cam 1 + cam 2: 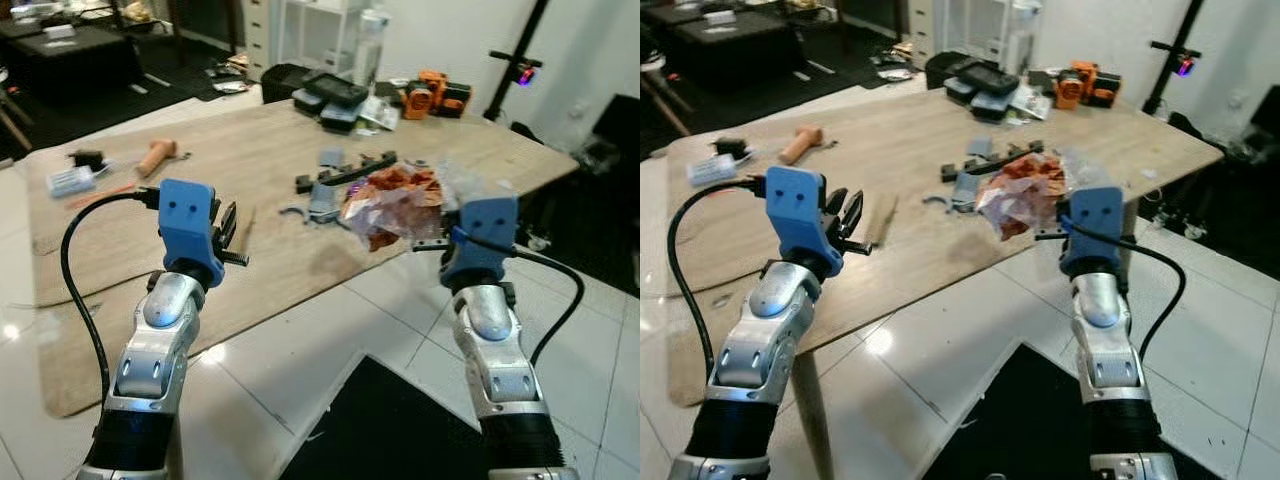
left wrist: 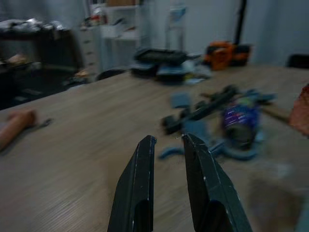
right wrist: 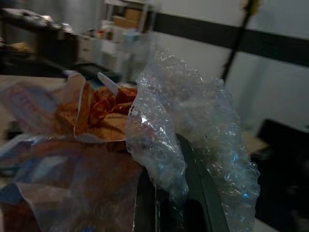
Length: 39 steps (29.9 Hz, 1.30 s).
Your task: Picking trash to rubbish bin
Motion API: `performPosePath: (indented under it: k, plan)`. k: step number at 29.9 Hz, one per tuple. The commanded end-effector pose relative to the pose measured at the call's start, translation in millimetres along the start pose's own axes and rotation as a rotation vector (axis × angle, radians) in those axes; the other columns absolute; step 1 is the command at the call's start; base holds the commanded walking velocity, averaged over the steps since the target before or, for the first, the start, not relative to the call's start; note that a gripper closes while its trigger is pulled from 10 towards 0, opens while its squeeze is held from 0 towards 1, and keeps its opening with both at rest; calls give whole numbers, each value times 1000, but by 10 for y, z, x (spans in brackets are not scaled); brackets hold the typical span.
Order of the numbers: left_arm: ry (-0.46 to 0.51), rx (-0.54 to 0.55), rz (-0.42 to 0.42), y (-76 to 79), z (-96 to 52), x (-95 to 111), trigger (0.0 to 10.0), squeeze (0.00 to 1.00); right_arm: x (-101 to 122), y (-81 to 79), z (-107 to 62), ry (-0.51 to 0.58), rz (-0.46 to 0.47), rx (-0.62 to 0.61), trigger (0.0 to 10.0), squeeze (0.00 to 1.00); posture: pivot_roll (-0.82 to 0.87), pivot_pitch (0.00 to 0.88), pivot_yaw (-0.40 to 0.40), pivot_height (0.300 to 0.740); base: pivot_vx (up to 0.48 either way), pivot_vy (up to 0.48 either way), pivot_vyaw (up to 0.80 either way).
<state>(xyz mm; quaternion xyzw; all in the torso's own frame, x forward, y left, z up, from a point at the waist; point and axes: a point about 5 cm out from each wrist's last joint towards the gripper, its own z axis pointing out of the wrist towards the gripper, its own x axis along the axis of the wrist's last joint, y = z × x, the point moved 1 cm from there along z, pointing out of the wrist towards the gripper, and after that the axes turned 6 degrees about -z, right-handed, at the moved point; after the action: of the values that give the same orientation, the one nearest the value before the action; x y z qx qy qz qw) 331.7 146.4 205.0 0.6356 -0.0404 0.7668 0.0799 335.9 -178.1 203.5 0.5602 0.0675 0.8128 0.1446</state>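
Note:
A crumpled wad of trash [image 1: 395, 205], made of an orange-red wrapper and clear bubble wrap [image 3: 193, 116], hangs over the near edge of the wooden table [image 1: 280, 270]. My right gripper [image 1: 432, 244] is shut on it from the side, and the plastic drapes over its fingers [image 3: 203, 193]. My left gripper [image 1: 232, 228] hovers above the table's left part, apart from the trash. Its fingers [image 2: 145, 164] stand close together with nothing between them.
Grey plastic parts and a black bar [image 1: 350, 172] lie behind the trash, with a purple can [image 2: 240, 121] among them. Black cases [image 1: 330, 95] and an orange tool [image 1: 437, 95] sit at the far edge. A wooden handle [image 1: 155, 155] lies far left. A black mat [image 1: 400, 430] covers the tiled floor below.

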Motion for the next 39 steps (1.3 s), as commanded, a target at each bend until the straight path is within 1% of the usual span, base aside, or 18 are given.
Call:
performPosePath:
  k: [1,8,10,13,16,22,26,30,36,39]
  plan:
    - [0,-3,-15,-6,-19,-12,10000,0,-33,-65,-27,-14,3,24,10000,0,-70,89,-30,740,0,0,-800]
    - [4,-4,-7,-13,-35,-20,10000,0,-59,-100,-36,-22,9,45,10000,0,-70,87,-37,740,0,0,-800]
    - [14,6,-17,-34,-40,1,10000,0,-58,-106,-35,-21,10,52,10000,0,-73,91,-37,740,0,0,-800]
    - [15,12,-1,-59,-35,8,10000,0,-107,-121,-56,-41,31,66,10000,0,-67,91,-41,740,0,0,-800]
    - [16,18,-6,-73,-33,8,10000,0,-131,-144,-80,-50,37,78,10000,0,-71,92,-38,740,0,0,-800]
    - [10,25,-15,-47,-19,-8,10000,0,-160,-197,-115,-64,48,94,10000,0,-72,93,-36,740,0,0,-800]
    - [6,12,-9,-15,-19,-11,10000,0,-162,-215,-122,-70,55,104,10000,0,-67,96,-40,740,0,0,-800]
    - [-4,26,-19,-47,-27,-31,10000,0,-159,-243,-128,-70,53,119,10000,0,-72,100,-40,740,0,0,-800]
    - [0,29,-21,-42,-30,-26,10000,0,-182,-268,-144,-84,54,133,10000,0,-71,104,-42,740,0,0,-800]
    - [-16,36,-9,-34,-36,-70,10000,0,-209,-277,-159,-97,61,138,10000,0,-63,105,-48,740,0,0,-800]
